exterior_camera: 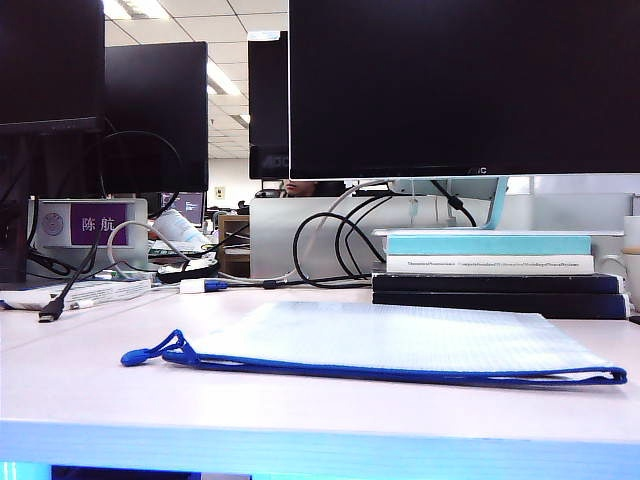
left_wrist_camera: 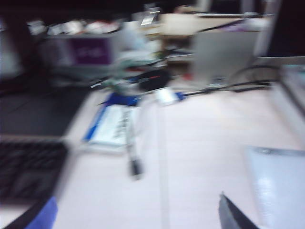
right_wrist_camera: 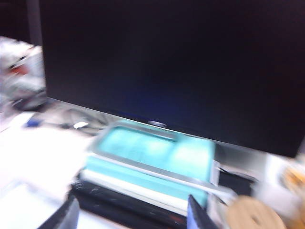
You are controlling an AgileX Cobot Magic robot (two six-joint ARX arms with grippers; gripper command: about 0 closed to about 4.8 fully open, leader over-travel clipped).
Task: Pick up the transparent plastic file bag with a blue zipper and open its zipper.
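The transparent plastic file bag point(exterior_camera: 400, 338) lies flat on the white desk, with nothing gripping it. Its blue zipper point(exterior_camera: 400, 372) runs along the near long edge and ends in a blue cord loop point(exterior_camera: 152, 352) at the left. Neither arm shows in the exterior view. In the blurred left wrist view my left gripper point(left_wrist_camera: 135, 211) hangs open over bare desk, and a corner of the bag point(left_wrist_camera: 279, 186) lies beside it. In the right wrist view my right gripper point(right_wrist_camera: 133, 212) is open with nothing between its fingers, facing the stacked books point(right_wrist_camera: 152, 162).
Stacked books point(exterior_camera: 490, 270) stand behind the bag under a large dark monitor point(exterior_camera: 460, 90). Black cables point(exterior_camera: 330, 250) loop at the back. A name plate point(exterior_camera: 95, 222) and a USB lead point(exterior_camera: 60, 300) sit at the left. A keyboard point(left_wrist_camera: 28, 167) lies off to the side.
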